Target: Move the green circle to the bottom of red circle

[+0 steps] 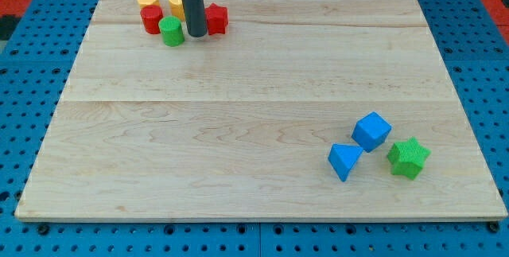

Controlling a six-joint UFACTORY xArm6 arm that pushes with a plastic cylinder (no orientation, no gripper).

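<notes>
At the far left we see the green circle [171, 31] crowded by the red circle [151, 19], my tip [196, 34] and the red star [215, 19].

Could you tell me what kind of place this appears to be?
Probably a robotics lab bench: a wooden board on a blue perforated base, coloured blocks such as the green circle, my tip just to its right.
</notes>
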